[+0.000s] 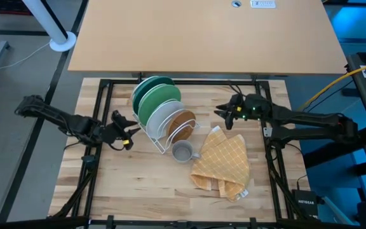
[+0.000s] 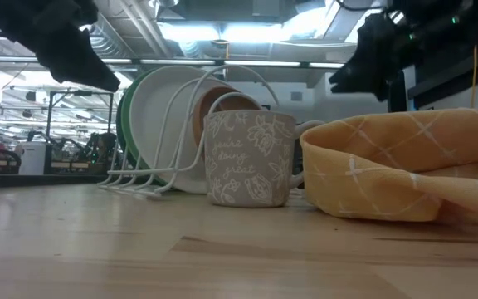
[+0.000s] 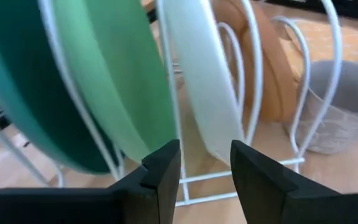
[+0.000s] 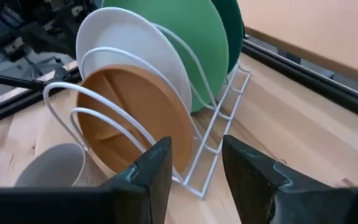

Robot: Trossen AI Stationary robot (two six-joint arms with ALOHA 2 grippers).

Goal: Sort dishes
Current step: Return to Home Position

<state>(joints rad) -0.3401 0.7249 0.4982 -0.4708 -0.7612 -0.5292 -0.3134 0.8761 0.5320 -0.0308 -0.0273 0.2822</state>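
Standing upright in the rack [image 1: 162, 149], four plates [image 1: 159, 105] need no holding, so my left gripper [image 1: 132, 135] and right gripper [image 1: 223, 116] hover empty, jaws apart.

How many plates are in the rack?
4, in a row in the rack: teal plate, green plate, white plate, brown plate nearest the mug. None looks hidden.

A black box [image 1: 305, 202] at the table's near right corner reads "NETGEAR". The grey mug [image 2: 248, 158] carries cursive writing, apparently "you're doing great".
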